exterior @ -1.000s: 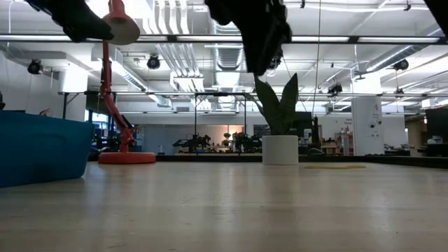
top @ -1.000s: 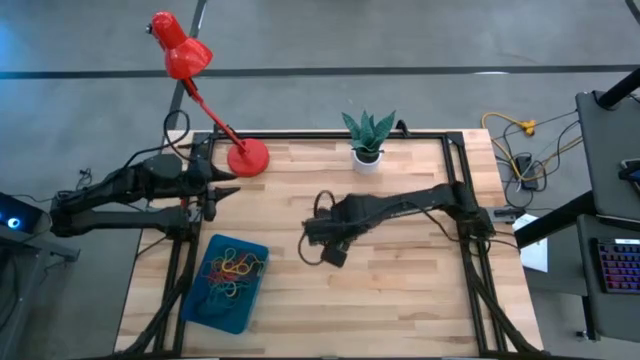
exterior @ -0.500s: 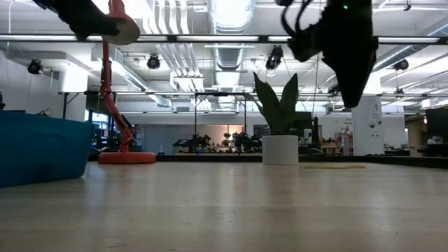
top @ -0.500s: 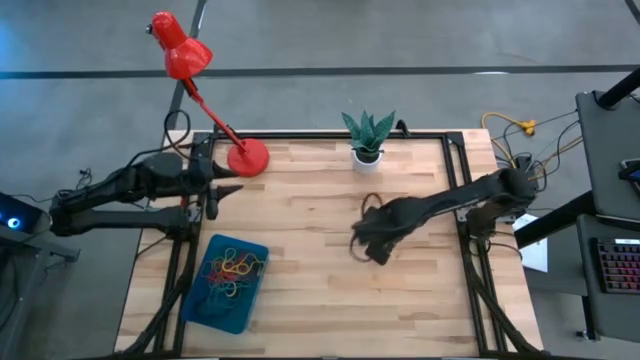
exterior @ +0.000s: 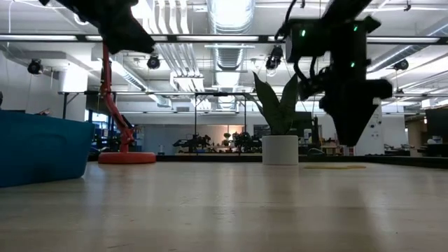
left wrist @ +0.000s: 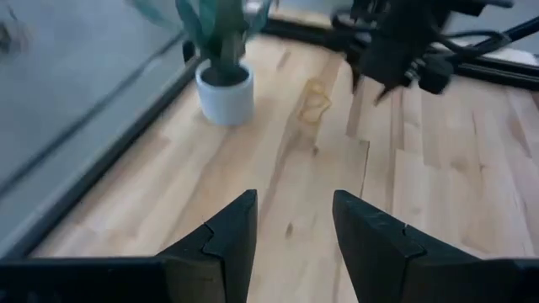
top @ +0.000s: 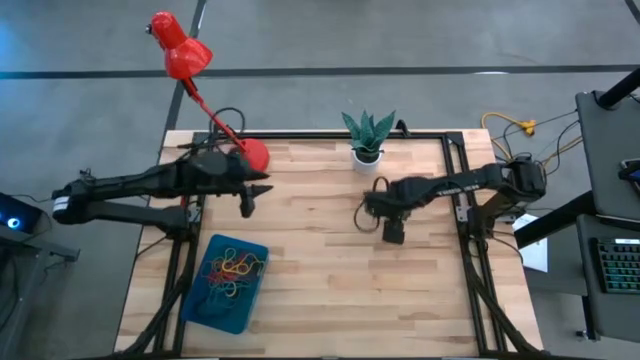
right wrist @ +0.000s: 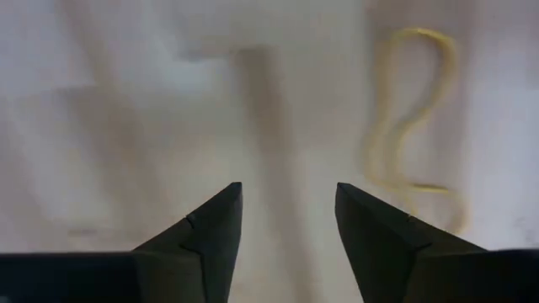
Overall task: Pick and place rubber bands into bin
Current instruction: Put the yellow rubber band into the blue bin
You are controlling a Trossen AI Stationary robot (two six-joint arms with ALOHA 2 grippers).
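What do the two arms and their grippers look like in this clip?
Both arms are dark, slim and jointed, with black cables looping near the wrists. The left gripper and the right gripper each have two dark, wedge-shaped fingers tapering to a point. In the low view, small green lights glow on the right arm's wrist housing.

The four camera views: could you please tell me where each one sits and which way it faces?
High view: overhead, straight down on the table, both arms, the bin.
Low view: table height, level across; both grippers hang above.
Left wrist view: over open left gripper towards the plant pot.
Right wrist view: down past open right gripper at a yellow rubber band.
Shared: both wrist views show that band.
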